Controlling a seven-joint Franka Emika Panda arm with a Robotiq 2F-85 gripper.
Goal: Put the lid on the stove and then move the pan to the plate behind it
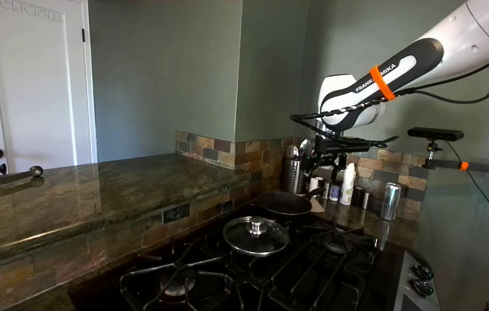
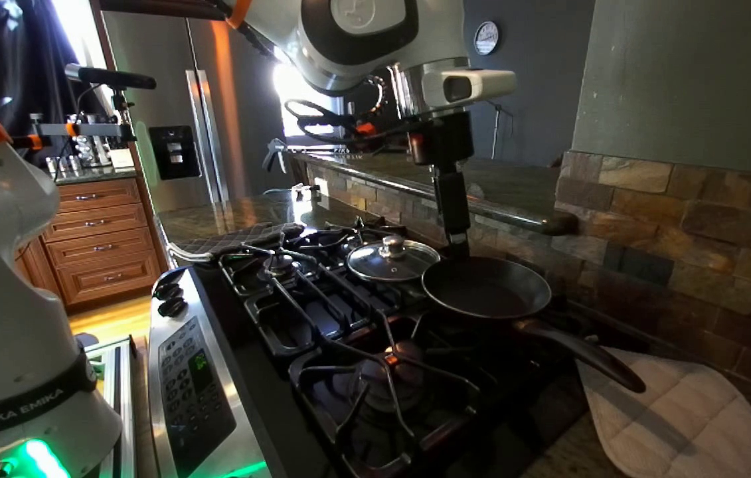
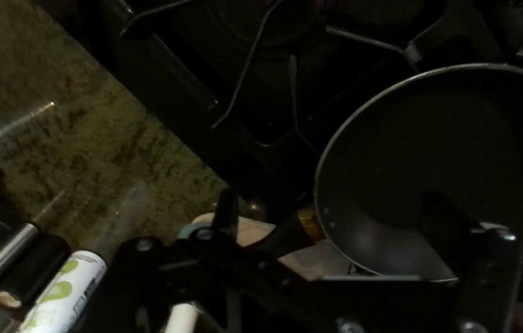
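Observation:
The silvery-rimmed glass lid (image 1: 256,237) with its knob lies flat on the grates of the black stove (image 1: 387,268); both also show in an exterior view, lid (image 2: 394,263) and stove (image 2: 262,382). The dark pan (image 1: 284,203) sits at the stove's far end beside the lid, also seen in an exterior view (image 2: 487,289) and the wrist view (image 3: 427,152). My gripper (image 1: 321,172) is open and empty, above the pan's handle side. In the wrist view my gripper (image 3: 330,199) has its fingers spread, with the handle's base and pan rim showing between them. No plate is clearly visible.
A pale quilted pad (image 2: 687,411) lies under the handle's end. A utensil holder (image 1: 292,175), a white spray bottle (image 1: 348,185) and a steel canister (image 1: 390,201) stand along the wall. A raised granite counter (image 1: 110,181) runs along the stove's back.

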